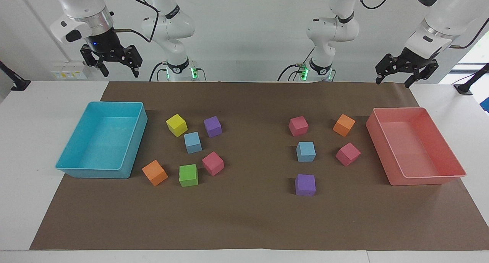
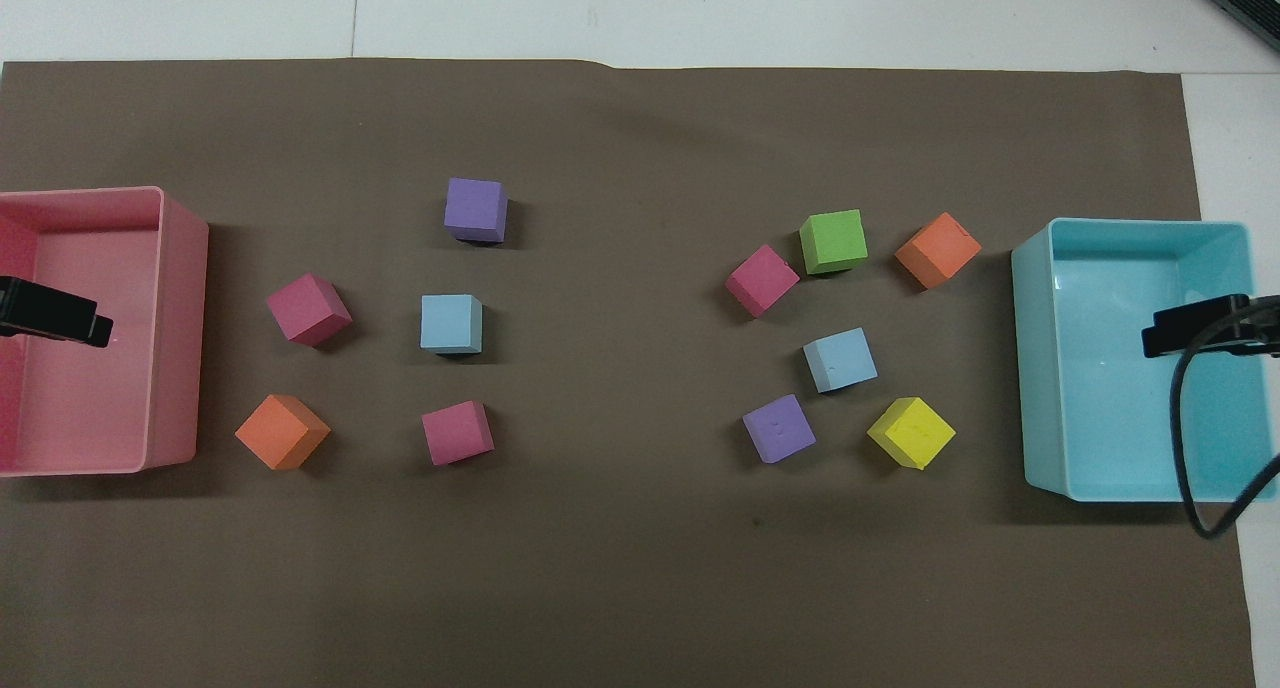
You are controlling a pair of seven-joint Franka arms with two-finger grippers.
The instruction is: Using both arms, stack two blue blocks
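Two light blue blocks lie apart on the brown mat. One blue block [image 1: 193, 142] [image 2: 851, 359] sits in the cluster toward the right arm's end, between a yellow, a purple and a pink cube. The other blue block [image 1: 306, 151] [image 2: 451, 323] sits in the cluster toward the left arm's end, with a purple cube farther from the robots. My left gripper [image 1: 393, 82] [image 2: 55, 313] hangs open and empty high over the pink tray. High over the turquoise tray, my right gripper [image 1: 120, 73] [image 2: 1195, 328] is open and empty too. Both arms wait.
A turquoise tray [image 1: 131, 156] [image 2: 1030, 368] stands at the right arm's end and a pink tray [image 1: 382, 148] [image 2: 180, 328] at the left arm's end. Yellow [image 1: 176, 125], green [image 1: 188, 175], orange, pink and purple cubes surround the blue ones. A cable [image 2: 1190, 448] loops over the turquoise tray.
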